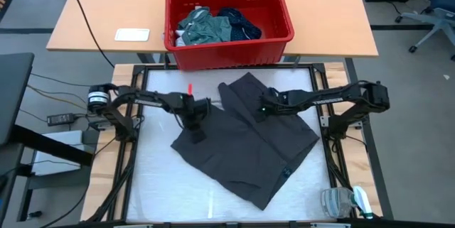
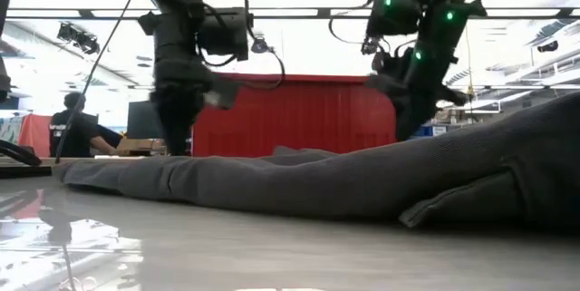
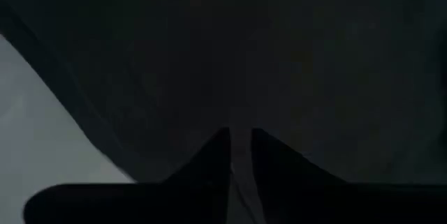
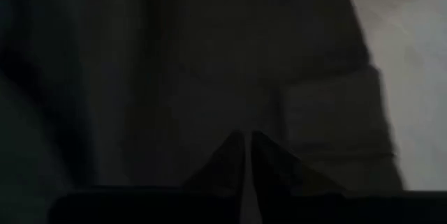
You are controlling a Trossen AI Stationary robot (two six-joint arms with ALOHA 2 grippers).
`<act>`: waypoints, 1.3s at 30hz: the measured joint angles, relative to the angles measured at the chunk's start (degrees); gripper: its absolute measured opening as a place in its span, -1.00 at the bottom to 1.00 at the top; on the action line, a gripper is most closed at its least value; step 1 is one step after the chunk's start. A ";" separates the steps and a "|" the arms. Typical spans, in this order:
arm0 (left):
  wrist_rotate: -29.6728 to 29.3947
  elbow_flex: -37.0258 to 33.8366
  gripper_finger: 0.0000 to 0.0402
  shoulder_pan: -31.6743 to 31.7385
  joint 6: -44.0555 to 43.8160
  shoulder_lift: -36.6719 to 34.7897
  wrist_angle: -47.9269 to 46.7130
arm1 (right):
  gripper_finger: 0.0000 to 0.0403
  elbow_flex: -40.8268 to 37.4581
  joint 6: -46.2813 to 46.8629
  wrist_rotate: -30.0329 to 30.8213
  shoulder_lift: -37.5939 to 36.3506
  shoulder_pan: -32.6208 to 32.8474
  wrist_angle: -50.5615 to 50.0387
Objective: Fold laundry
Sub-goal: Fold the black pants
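A charcoal grey garment (image 1: 249, 143) lies spread on the white bench (image 1: 160, 185), just in front of the red basket (image 1: 229, 47), which stands on a wooden table beyond the bench. The cloth runs on a slant, one end reaching up toward the basket and the other trailing down toward the near right corner of the bench.

The left pincer (image 1: 193, 114) sits at the garment's left edge, on the side away from the basket's right half. In the left wrist view its fingers (image 3: 209, 161) stand almost together with a thin fold of the grey cloth (image 3: 279, 56) pinched in the narrow gap, so it is gripping the garment's edge.

The right pincer (image 1: 261, 109) hovers above the upper part of the garment, nearer the basket than the cloth's middle. In the right wrist view its fingertips (image 4: 234, 155) are nearly touching with the grey cloth (image 4: 174, 63) right under and ahead of them; whether a fold is actually caught between them cannot be told.

From the low view the garment (image 2: 362, 178) lies as a low ridge across the bench, with the basket (image 2: 290, 114) behind it and both arms coming down toward the cloth.

Inside the basket lie more pieces of laundry: a teal-green shirt (image 1: 206, 28) and a navy piece (image 1: 240, 22) beside it.
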 joint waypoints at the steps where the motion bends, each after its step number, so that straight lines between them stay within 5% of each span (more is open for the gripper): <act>1: 0.21 -0.28 -0.69 -1.12 -0.76 0.45 -1.04 | -0.83 0.00 -0.39 0.12 0.75 -0.42 -1.58; 8: 6.05 -6.27 -0.69 -9.38 -8.51 0.37 -1.54 | -0.97 -0.07 1.27 3.91 3.93 -2.58 -16.48; 11: 7.42 -6.80 -0.69 -12.45 -11.42 -0.29 -2.23 | -0.95 -0.04 0.22 1.86 1.80 -0.41 -11.20; 19: 6.44 -4.09 -0.69 -16.21 -14.02 -8.42 -4.41 | -0.84 0.00 -0.39 -14.83 -0.42 8.27 11.32; 24: 3.99 -2.78 -0.69 -17.80 -5.39 -16.76 -3.96 | -0.83 0.00 -10.93 -15.01 -0.42 19.75 25.88; 28: 0.72 -2.80 -0.69 -20.82 4.71 -22.45 -4.41 | -0.83 0.24 -10.04 -14.10 -0.44 28.92 29.63; 33: 0.30 -2.80 -0.51 -25.08 17.31 -25.08 -4.47 | -0.81 5.41 -1.50 -13.43 0.17 37.91 23.08; 39: 0.10 -6.00 0.00 -30.61 25.77 -24.01 -1.34 | -0.81 20.69 4.07 -14.44 7.56 43.31 6.65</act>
